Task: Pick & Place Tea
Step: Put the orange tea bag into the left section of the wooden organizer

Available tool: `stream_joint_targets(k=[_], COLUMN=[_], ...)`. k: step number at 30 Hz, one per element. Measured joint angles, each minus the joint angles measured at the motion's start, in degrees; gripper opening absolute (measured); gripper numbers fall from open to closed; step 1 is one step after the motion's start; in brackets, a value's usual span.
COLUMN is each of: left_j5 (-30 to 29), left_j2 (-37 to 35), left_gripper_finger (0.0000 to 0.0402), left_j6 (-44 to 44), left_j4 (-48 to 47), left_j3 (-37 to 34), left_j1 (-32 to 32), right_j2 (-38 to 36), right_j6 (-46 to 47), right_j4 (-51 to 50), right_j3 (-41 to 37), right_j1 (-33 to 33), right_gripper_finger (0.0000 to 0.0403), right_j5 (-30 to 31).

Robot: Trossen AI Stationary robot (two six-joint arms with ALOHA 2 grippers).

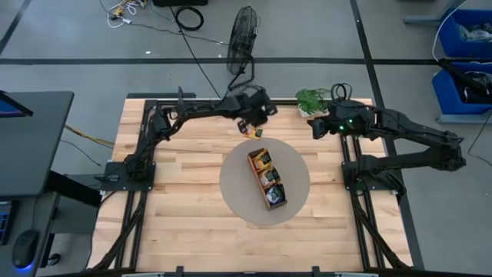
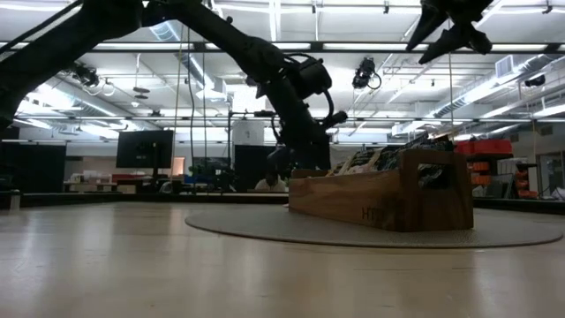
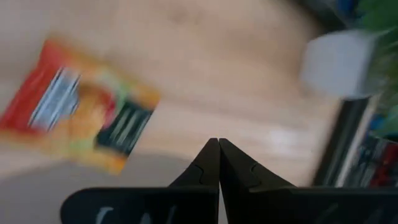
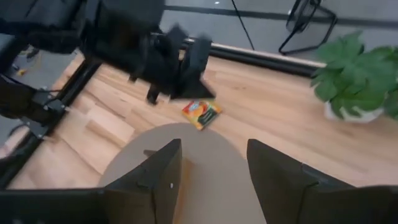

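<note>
One orange-yellow tea sachet lies flat on the wood at the far edge of the round grey-beige mat; it also shows in the left wrist view as the sachet and in the right wrist view as the sachet. My left gripper hovers just above and beside it, with fingers shut on nothing. The wooden tray on the mat holds several more sachets. My right gripper is open and raised over the table's far right part, facing the mat.
A small potted plant stands at the table's far edge, between the two grippers and close to the right one. A floor fan stands beyond the far edge. Bare wood lies on the near side and left of the mat.
</note>
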Motion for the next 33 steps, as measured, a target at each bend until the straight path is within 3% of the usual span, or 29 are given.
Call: stream_joint_targets(k=[10, 17, 23, 28, 33], left_j5=[-1.0, -3.65, -4.53, -5.03, -5.31], left_j2=[1.61, 1.99, 1.99, 1.64, 1.6], left_gripper_finger=[0.0001, 0.0001, 0.0001, 0.0001, 0.0001], left_j6=[-9.9, -7.33, -4.8, -0.8, 4.15], left_j4=[1.66, -7.54, -7.21, -19.46, -21.46], left_j3=[-5.04, -5.13, -5.07, -4.85, -4.85], left_j1=[-1.46, -0.67, -0.66, -0.44, -0.72], right_j2=[-0.61, -0.59, -0.59, -0.57, -0.57], right_j6=[-7.84, -9.67, -12.86, -12.91, -12.92], right_j4=[-1.28, -2.18, -2.15, -2.11, -1.08], right_j3=[0.0, 0.0, 0.0, 0.0, 0.0], right_j1=[-2.9, -3.18, -3.51, -4.71, -5.73], right_gripper_finger=[0.019, 0.019, 0.019, 0.019, 0.019], right_j5=[-3.15, -5.0, -4.92, -5.04, -5.05])
